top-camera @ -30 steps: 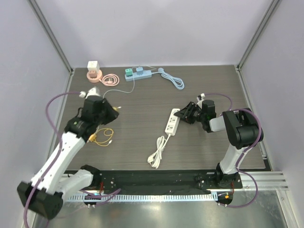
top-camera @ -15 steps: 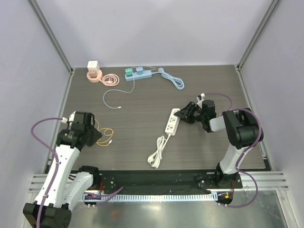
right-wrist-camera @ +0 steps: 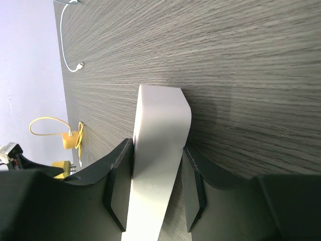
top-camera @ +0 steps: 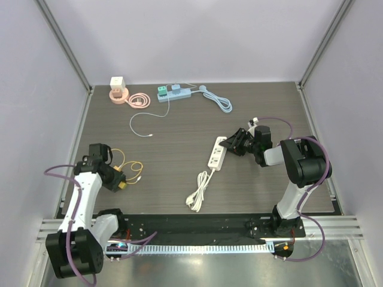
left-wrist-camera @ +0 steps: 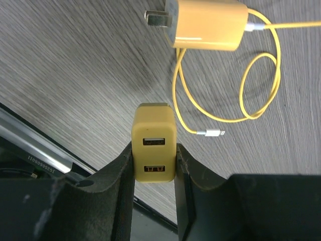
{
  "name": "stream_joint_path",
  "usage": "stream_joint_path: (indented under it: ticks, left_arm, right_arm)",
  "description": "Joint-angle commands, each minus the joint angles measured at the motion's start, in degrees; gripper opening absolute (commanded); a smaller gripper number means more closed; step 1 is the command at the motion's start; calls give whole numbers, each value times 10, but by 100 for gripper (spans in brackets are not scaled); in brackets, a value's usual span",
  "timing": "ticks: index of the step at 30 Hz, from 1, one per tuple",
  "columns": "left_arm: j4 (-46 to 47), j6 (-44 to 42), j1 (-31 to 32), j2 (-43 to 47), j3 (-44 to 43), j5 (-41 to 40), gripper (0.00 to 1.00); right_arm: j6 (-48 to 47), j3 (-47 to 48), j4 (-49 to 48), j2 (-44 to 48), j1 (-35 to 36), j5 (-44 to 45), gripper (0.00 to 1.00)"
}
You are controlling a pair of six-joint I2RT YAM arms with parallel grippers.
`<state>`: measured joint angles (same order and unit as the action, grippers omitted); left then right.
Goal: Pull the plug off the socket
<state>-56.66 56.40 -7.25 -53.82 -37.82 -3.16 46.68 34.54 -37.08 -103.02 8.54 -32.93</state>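
Top cam: high behind my bases, looking down, whole table (top-camera: 269,107) in frame. Left wrist cam: close, facing down on yellow adapter (left-wrist-camera: 154,150) and yellow charger (left-wrist-camera: 208,25). Right wrist cam: low, skimming along white power strip (right-wrist-camera: 159,165) toward my left; that yellow charger shows in all three.

One small printed code - upside down - sits on the black strip (left-wrist-camera: 20,159) under the arm; its characters are too small to read surely - nothing else legible.
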Motion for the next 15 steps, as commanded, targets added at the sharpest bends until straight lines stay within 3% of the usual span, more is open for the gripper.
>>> stream_joint_path:
  ticks: [1,8,12,15]
  left_arm:
    - [24,-6,-21,-20,-14,17,3]
    - [53,-30,-58,-60,-10,60,7]
    - [67,-38,-70,-77,-8,74,28]
    - [67,-42,-75,-85,-10,79,38]
  right_arm:
    - [-43,-3,30,-2,-4,33,1]
    - [-42,-3,28,-5,-4,33,1]
    - [-42,-3,29,-4,-4,34,1]
    - [-43,-2,29,-5,-4,33,1]
